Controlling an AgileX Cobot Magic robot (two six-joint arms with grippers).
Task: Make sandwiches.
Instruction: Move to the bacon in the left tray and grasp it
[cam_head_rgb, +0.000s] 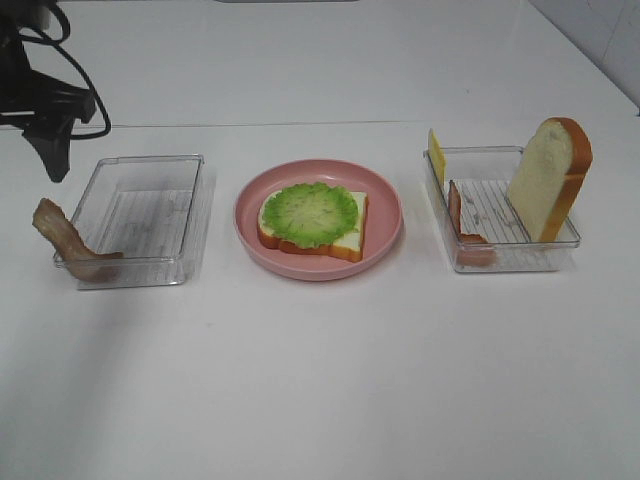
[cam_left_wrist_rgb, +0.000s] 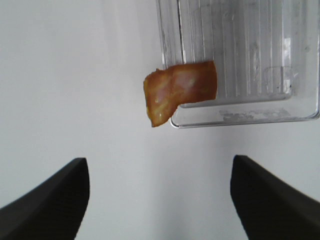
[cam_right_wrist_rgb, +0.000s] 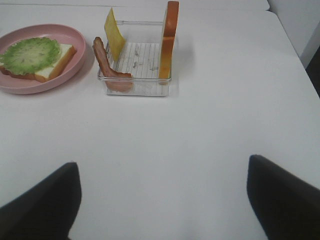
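On the round pink plate (cam_head_rgb: 390, 215) lies a white bread slice (cam_head_rgb: 350, 240) with a ruffled green lettuce leaf (cam_head_rgb: 310, 213) on top. One bacon strip (cam_head_rgb: 62, 240) (cam_left_wrist_rgb: 180, 92) hangs over the front left corner of the left clear tray (cam_head_rgb: 140, 215) (cam_left_wrist_rgb: 250, 50). My left gripper (cam_left_wrist_rgb: 160, 200) hovers open above and behind that strip, nothing between its fingers; the high view shows it (cam_head_rgb: 52, 160) at the far left. The right tray (cam_head_rgb: 495, 215) (cam_right_wrist_rgb: 142, 60) holds a yellow cheese square (cam_head_rgb: 436, 155) (cam_right_wrist_rgb: 114, 37), a second bacon strip (cam_head_rgb: 462, 225) (cam_right_wrist_rgb: 107, 67) and an upright bread slice (cam_head_rgb: 548, 180) (cam_right_wrist_rgb: 169, 40). My right gripper (cam_right_wrist_rgb: 160, 200) is open over bare table, well short of that tray.
The white table ends at a back edge (cam_head_rgb: 300, 124) behind the trays. The left arm's black cables (cam_head_rgb: 70, 75) hang at the top left. In the right wrist view the plate (cam_right_wrist_rgb: 30, 86) with its lettuce (cam_right_wrist_rgb: 30, 52) sits beside the right tray.
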